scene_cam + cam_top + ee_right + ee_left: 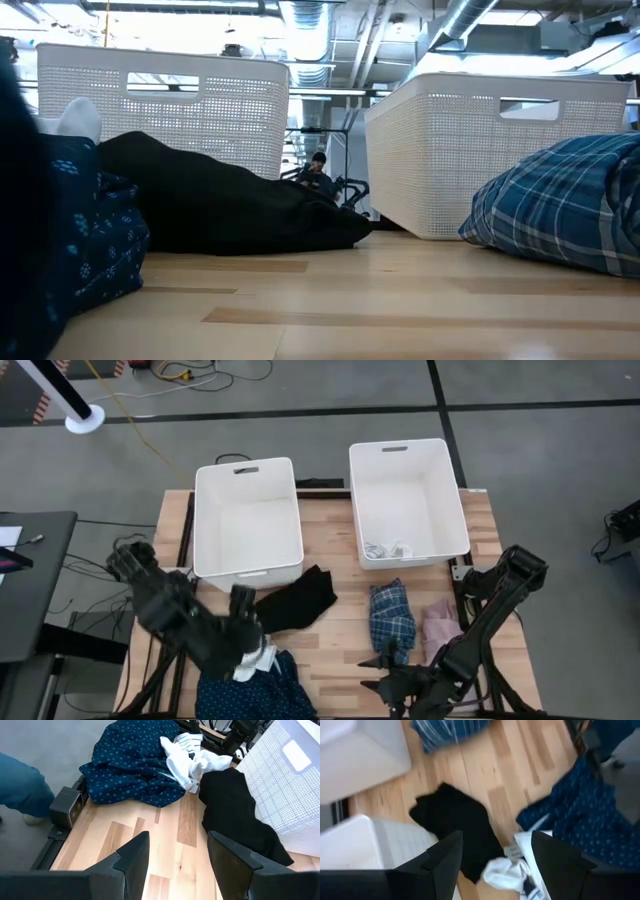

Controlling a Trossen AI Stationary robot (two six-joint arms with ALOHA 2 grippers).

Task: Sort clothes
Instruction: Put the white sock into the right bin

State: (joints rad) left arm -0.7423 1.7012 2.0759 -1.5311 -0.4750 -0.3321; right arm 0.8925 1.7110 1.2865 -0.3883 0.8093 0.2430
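1. Two bins stood at the table's far edge in the high view; near the left bin [248, 515] lay the black garment [297, 600] — soft, light, best pinched at a raised fold.
2. Low view: bare board in front of the plaid garment [565, 215] left room.
3. Left wrist view: the left gripper [492, 865] hovered part open over the white garment [507, 870].
4. Right wrist view: the right gripper [178, 852] gaped, empty — the navy garment [135, 767] lay at the table's edge.

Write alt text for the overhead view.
Two white bins sit at the back of a wooden table, with black, plaid, pink and navy clothes in front. The left hand and right hand hover open, empty.
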